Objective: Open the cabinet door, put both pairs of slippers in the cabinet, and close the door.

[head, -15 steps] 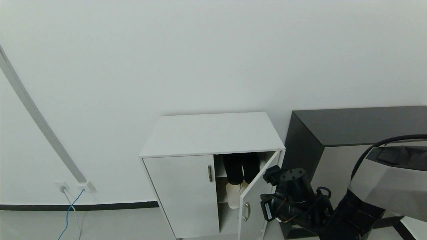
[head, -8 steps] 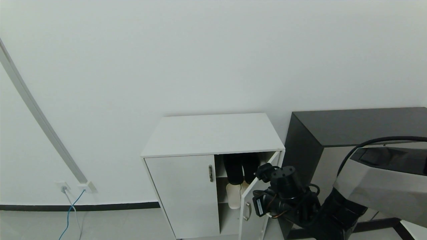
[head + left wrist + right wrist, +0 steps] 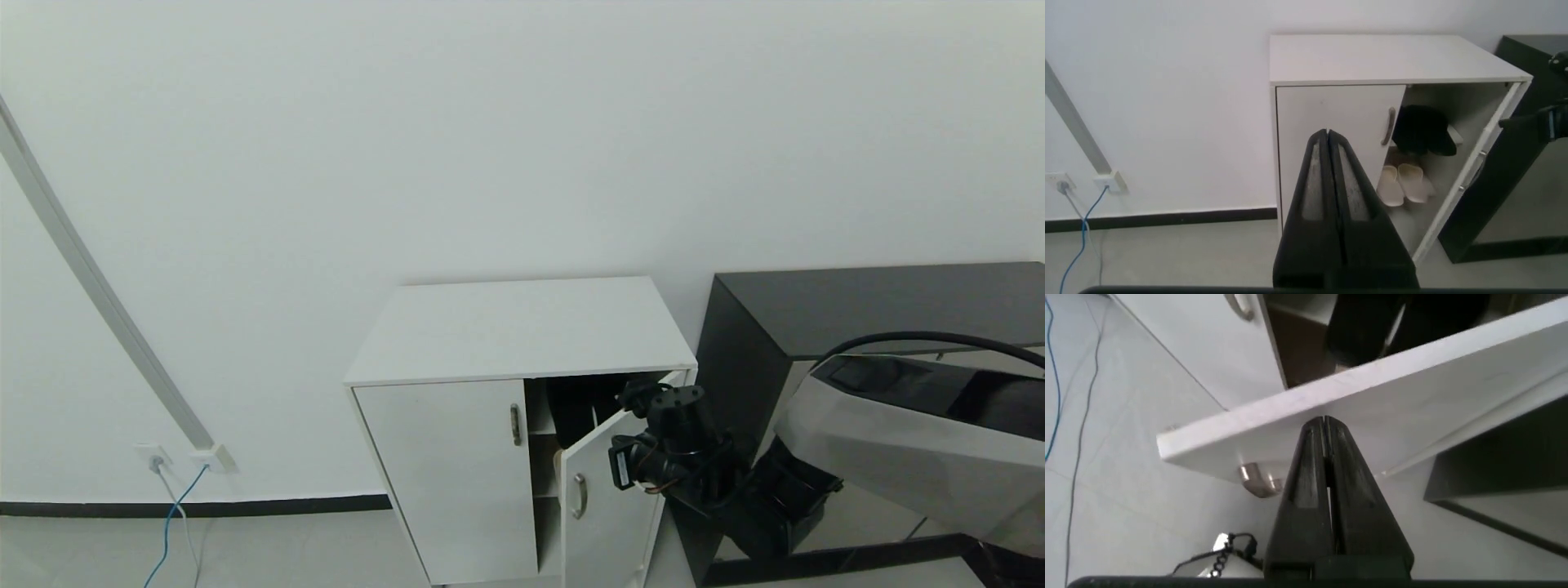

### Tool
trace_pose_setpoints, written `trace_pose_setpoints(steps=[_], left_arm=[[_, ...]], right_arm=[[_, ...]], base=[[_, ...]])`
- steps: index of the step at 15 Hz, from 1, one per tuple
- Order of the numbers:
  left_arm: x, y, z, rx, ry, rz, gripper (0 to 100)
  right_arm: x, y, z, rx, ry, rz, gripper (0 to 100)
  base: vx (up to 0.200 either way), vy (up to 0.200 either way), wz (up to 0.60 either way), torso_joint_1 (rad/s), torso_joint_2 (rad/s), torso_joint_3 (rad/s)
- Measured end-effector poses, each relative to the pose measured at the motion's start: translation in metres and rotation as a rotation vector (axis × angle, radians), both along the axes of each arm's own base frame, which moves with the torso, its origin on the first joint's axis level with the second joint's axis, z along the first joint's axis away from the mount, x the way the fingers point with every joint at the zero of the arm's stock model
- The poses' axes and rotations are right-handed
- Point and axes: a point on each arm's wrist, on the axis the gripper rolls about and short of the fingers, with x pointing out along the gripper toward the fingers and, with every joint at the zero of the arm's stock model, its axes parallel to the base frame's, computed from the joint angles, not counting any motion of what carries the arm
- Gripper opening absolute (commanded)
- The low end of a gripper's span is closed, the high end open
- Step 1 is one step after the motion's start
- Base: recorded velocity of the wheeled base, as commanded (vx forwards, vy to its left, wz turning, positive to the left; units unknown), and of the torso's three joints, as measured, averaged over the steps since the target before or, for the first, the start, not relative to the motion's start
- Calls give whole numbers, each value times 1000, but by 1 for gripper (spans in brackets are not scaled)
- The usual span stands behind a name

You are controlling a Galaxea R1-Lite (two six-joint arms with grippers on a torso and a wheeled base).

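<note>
The white cabinet (image 3: 522, 331) stands against the wall with its left door (image 3: 449, 474) closed and its right door (image 3: 604, 506) part-way open. A black pair of slippers (image 3: 1425, 131) lies on the upper shelf and a cream pair (image 3: 1404, 184) on the shelf below. My right gripper (image 3: 635, 398) is shut, its tip pressed against the outer face of the right door (image 3: 1413, 384) near the top edge. My left gripper (image 3: 1328, 139) is shut and empty, held back in front of the cabinet's left door.
A black desk (image 3: 882, 302) stands right beside the cabinet, close behind the open door. A wall socket with cables (image 3: 155, 461) and a grey conduit strip (image 3: 90, 286) are at the left. Bare floor lies in front of the cabinet.
My right arm has moved left with its gripper against the right door. The door has swung toward the cabinet, so the opening is narrower and most of the slippers are now covered.
</note>
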Motion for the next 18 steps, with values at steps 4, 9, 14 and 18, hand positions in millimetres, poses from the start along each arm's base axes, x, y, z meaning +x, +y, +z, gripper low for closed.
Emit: trace_pose_setpoints(steps=[4,9,14,18], left_arm=[[0,0,0,0,0,0,0],[0,0,0,-1,0,1,0],[0,0,0,-1,0,1,0],[0,0,0,0,0,1,0]], right_arm=[[27,2,-9,21,-32,-33,0],[54,8,-11,38,-61,-54,0],[73,4,-14,55,-91,-83,0],[86,1,-17,67,-113,-102,0]], base=[[0,0,0,0,0,0],[0,0,0,0,0,0],[0,0,0,0,0,0],[0,0,0,0,0,0]])
